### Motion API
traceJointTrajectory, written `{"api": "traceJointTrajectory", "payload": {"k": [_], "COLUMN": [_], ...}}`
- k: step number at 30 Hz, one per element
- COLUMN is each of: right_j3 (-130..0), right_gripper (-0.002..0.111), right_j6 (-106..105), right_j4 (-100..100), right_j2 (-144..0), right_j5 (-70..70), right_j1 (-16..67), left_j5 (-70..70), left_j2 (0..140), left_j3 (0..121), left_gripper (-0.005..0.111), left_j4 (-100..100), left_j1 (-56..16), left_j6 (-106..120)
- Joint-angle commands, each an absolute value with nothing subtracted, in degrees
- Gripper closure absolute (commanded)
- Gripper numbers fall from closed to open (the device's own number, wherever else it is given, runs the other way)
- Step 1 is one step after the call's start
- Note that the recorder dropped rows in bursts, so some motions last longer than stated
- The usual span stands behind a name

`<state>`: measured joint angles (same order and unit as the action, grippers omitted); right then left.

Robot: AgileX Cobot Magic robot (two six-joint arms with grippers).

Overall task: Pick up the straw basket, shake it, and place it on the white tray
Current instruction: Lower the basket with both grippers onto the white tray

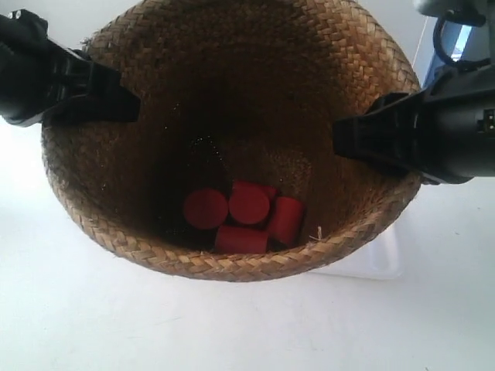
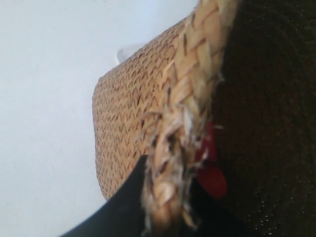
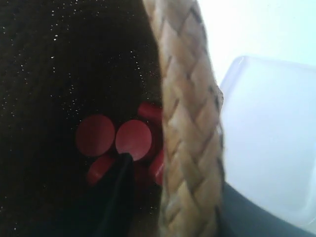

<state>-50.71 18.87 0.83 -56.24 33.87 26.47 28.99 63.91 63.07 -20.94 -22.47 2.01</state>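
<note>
- Basket (image 1: 232, 116): braided straw, golden-brown, with a flared round rim and a dark interior. In the exterior view it fills the upper frame, its mouth tipped toward the camera. It is held between the two arms at opposite sides of the rim. Whether its base rests on anything cannot be told.
- Cylinders (image 1: 247, 216): several red ones lie clustered together at the bottom of the basket. Some show round end faces and others lie on their sides. They are also visible past the rim in the right wrist view.
- Left end effector (image 2: 165, 217): clamped on the basket rim, with one dark finger (image 2: 123, 207) against the outer wall and the other inside. The frayed braid of the rim runs between them.
- Right end effector (image 3: 185, 207): likewise closed on the rim, with one dark finger (image 3: 116, 197) inside the basket and the other outside.
- Arm at the exterior view's left (image 1: 69, 81) and arm at the exterior view's right (image 1: 418, 135): both black, each meeting the rim from its own side.
- Tray (image 1: 379, 263): translucent white, shallow, with rounded corners. It lies on the bench, mostly hidden behind the basket's lower right edge in the exterior view. In the right wrist view it lies just beyond the rim, outside the basket.
- Bench (image 1: 232, 332): plain white surface around and in front of the basket.
</note>
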Motion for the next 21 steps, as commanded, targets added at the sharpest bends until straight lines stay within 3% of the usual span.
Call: {"api": "traceJointTrajectory", "payload": {"k": [1, 10, 21], "right_j3": [-53.8, -68.5, -85.3], "right_gripper": [0.108, 0.108, 0.108], "right_j6": [18.3, 13.2, 3.2], "right_j4": [4.8, 4.9, 4.9], "right_j2": [-59.1, -69.6, -82.2], "right_j5": [35.3, 50.1, 60.3], "right_j1": [22.9, 14.8, 5.9], "left_j5": [28.8, 36.2, 32.7], "left_j2": [68.8, 83.8, 94.3], "left_j3": [68.8, 85.8, 91.7], "left_gripper": [0.107, 0.107, 0.107], "left_j4": [-20.9, -27.5, -33.4], "left_j1": [-22.2, -22.2, -23.7], "left_j6": [3.4, 1.1, -3.0]}}
